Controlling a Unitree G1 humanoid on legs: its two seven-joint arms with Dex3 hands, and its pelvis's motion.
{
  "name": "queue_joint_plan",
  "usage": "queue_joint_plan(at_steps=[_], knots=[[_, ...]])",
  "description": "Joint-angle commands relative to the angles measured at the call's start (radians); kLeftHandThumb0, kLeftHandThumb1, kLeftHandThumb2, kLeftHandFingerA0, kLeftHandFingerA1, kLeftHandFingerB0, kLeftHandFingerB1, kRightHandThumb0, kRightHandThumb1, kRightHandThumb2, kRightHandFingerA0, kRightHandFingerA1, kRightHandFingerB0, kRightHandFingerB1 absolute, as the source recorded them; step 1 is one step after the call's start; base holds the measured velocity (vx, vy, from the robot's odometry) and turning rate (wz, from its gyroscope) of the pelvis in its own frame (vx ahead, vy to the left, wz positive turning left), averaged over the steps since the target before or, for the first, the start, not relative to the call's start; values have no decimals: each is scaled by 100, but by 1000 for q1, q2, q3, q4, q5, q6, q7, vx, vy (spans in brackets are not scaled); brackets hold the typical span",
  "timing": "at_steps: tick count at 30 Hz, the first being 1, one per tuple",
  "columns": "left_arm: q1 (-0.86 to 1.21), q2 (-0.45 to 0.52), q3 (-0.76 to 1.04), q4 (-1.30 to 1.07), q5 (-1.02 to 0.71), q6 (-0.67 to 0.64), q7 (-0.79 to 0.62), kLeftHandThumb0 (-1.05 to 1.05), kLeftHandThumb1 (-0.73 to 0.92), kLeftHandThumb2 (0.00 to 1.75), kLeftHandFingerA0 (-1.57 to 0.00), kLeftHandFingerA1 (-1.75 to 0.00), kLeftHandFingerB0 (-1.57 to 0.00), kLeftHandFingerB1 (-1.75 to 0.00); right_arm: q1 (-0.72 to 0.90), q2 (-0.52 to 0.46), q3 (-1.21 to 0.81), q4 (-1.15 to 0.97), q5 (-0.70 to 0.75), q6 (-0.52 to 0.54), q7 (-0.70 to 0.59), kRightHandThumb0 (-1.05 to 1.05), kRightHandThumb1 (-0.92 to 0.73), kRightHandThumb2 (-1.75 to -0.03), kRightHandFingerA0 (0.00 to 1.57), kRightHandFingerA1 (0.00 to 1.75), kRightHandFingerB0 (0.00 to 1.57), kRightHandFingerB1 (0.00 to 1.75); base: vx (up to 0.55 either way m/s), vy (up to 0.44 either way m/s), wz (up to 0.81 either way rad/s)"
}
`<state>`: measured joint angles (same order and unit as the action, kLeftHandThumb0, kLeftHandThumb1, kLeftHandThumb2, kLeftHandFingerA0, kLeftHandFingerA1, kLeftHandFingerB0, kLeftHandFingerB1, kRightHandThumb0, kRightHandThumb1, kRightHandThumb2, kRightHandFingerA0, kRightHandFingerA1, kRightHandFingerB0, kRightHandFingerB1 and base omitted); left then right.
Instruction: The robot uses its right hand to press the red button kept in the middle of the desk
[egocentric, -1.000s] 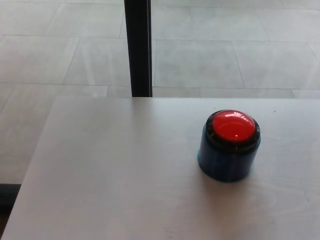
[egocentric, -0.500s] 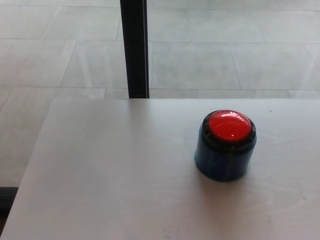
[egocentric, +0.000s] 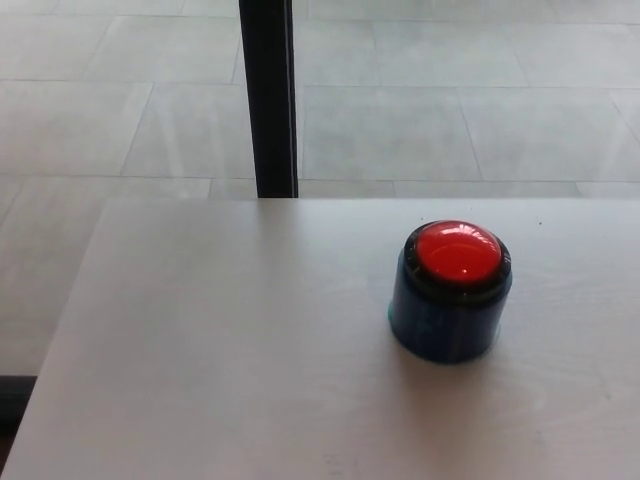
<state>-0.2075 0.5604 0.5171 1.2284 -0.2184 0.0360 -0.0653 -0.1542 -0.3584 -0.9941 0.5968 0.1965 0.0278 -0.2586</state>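
Red button, a glossy hard dome capping a squat dark-blue cylinder on the pale desk, looks stiff and stable, best pushed squarely on its crown, though neither hand shows, so I cannot tell their state or place it relative to them.

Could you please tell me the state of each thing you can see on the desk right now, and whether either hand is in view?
Red button: upright on its blue base, untouched.
Desk: holds only the button.
Hands: neither in view.
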Motion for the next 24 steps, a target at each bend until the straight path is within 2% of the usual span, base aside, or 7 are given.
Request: queue_joint_plan(at_steps=[1, 2, 4, 7, 13, 14, 24], knots=[[-28, 18, -5, 5, -6, 2, 8, -79, 92, 128, -50, -102, -30, -82, 74, 125, -45, 74, 13, -238, -217, -38, -29, -167, 100, 174, 101, 149, 0, 0, 0], [-38, 21, -9, 13, -2, 3, 4, -82, 92, 127, -52, -106, -31, -83, 99, 136, -27, 49, 17, -187, -181, -40, -26, -168, 90, 174, 95, 150, 0, 0, 0], [-44, 22, -18, 10, 5, 6, 9, -80, 92, 128, -54, -107, -31, -84, 111, 159, -36, 3, 64, -167, -141, -48, -41, -137, 155, 164, 123, 143, 0, 0, 0], [-54, 20, -17, 7, -4, 14, 15, -83, 92, 130, -54, -108, -30, -85, 131, 168, -20, -24, 80, -164, -110, -46, -16, -162, 135, 174, 113, 159, 0, 0, 0], [-55, 17, -11, 16, -12, 10, 18, -80, 92, 125, -54, -108, -30, -83, 154, 165, 16, -41, 99, -136, -112, -43, -23, -154, 131, 173, 108, 157, 0, 0, 0], [-51, 18, -20, 14, -3, 6, 22, -80, 92, 126, -58, -111, -32, -85, 157, 164, 17, -50, 114, -118, -110, -47, -39, -128, 154, 156, 116, 134, 0, 0, 0], [-56, 20, -14, 17, -10, 17, 22, -81, 92, 126, -59, -111, -33, -83, 179, 181, 27, -115, 233, 15, -73, -45, -11, -153, 132, 175, 117, 157, 0, 0, 0]])
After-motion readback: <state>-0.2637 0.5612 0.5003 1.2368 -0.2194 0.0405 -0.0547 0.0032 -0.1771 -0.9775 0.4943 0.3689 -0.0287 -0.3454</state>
